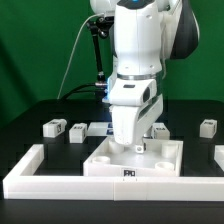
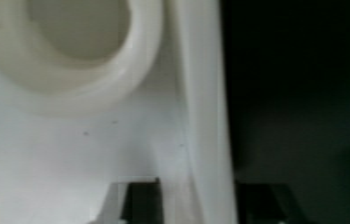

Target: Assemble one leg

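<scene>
Parked low on the square tabletop panel [image 1: 160,158] with the end effector [image 1: 133,148], close to the panel's back edge. Going by the wrist view: straddling the panel's rim, one of the fingertips [image 2: 140,205] over the white face, the other out over the black desk [image 2: 314,100], with a round corner hole [image 2: 74,35] close by. Not clenched on that rim, but can't tell whether closing or just hanging loose around it.

Definitely not carrying a leg, though. All loose on the desk behind the panel:
- one leg [image 1: 158,130] at about 1 o'clock from the end effector, just beside the back edge
- another leg [image 1: 76,131] at 10 o'clock
- a third leg [image 1: 53,127] further out the same way
- a fourth leg [image 1: 207,127] well off at 2 o'clock

None seated in a hole, so guessing early days for the job.

Worries from here:
- Gripping so near one edge and lifting: good chance of tipping or pivoting the panel and dropping it.
- Dragging it toward 6 or 8 o'clock: jamming against the L-shaped border rail [image 1: 30,165] along the panel's front. Hard to tell whether already touching.
- Shoving it toward 12: bumping that 1 o'clock leg and knocking it over or out of reach.
</scene>
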`<state>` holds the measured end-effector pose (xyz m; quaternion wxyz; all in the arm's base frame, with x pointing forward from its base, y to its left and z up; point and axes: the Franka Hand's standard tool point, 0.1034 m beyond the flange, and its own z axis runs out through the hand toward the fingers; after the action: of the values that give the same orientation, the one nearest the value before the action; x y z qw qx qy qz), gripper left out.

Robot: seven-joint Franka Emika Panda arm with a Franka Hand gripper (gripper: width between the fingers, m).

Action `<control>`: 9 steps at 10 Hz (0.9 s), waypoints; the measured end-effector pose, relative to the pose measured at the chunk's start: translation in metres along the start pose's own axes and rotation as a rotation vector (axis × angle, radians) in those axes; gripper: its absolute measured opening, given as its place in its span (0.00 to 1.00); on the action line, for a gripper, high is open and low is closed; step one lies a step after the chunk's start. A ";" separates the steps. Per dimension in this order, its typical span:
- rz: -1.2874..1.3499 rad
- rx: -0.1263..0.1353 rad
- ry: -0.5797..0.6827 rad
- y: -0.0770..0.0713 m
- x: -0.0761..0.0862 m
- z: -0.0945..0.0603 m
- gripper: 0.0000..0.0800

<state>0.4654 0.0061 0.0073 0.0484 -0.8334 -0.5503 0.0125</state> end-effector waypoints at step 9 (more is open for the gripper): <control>-0.044 -0.018 0.000 0.004 0.001 -0.002 0.08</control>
<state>0.4696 0.0051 0.0093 0.0411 -0.8216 -0.5685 0.0066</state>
